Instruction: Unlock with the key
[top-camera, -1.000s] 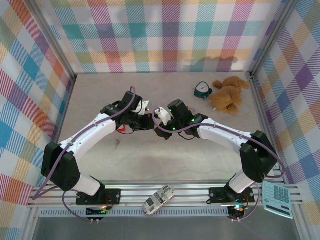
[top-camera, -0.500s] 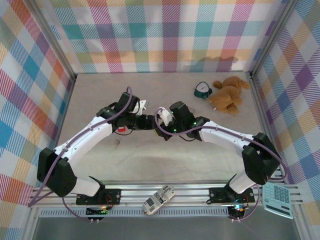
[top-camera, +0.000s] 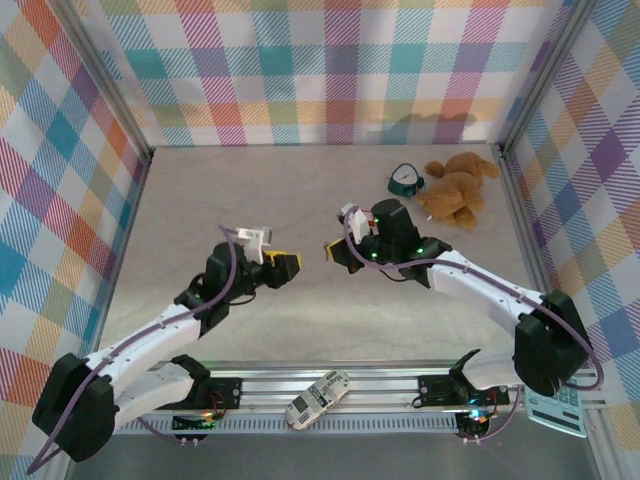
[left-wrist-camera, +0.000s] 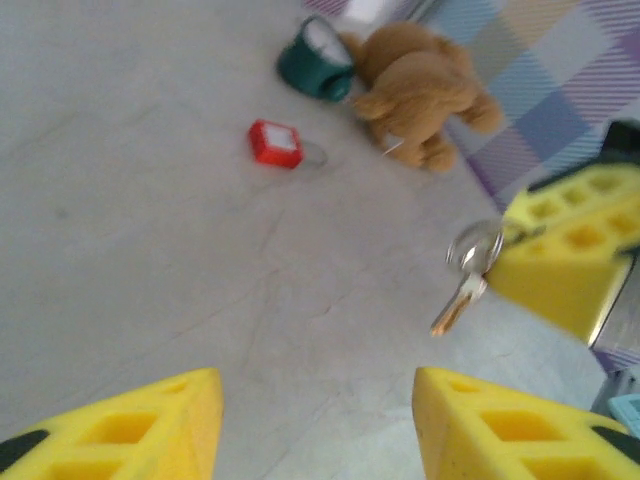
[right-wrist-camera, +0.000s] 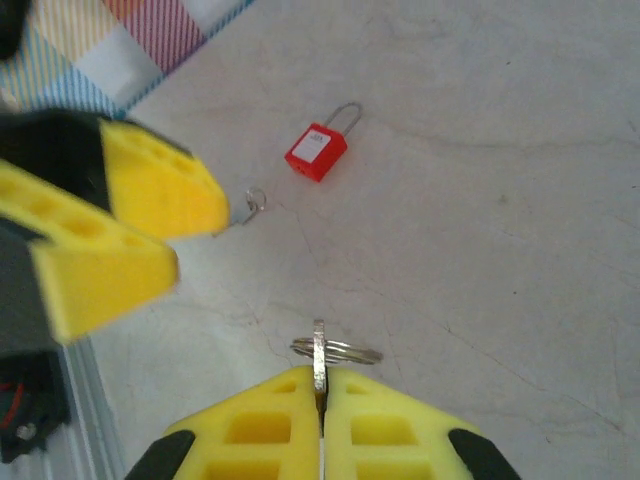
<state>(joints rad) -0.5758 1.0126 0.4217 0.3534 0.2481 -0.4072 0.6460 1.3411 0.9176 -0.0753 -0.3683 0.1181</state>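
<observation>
We see the right gripper (right-wrist-camera: 322, 385) pinched tight on the key (right-wrist-camera: 318, 350), with the ring poking out at the bottom centre of the right wrist view. The red padlock (right-wrist-camera: 317, 153) lies flat on the table (right-wrist-camera: 520, 200) in the upper centre of that frame, apart from both grippers. The left gripper (top-camera: 283, 267) is spread wide and holds nothing. In the left wrist view we spot the key dangling at the right. The padlock sits upper left of centre there, near a brown teddy (left-wrist-camera: 420, 85).
</observation>
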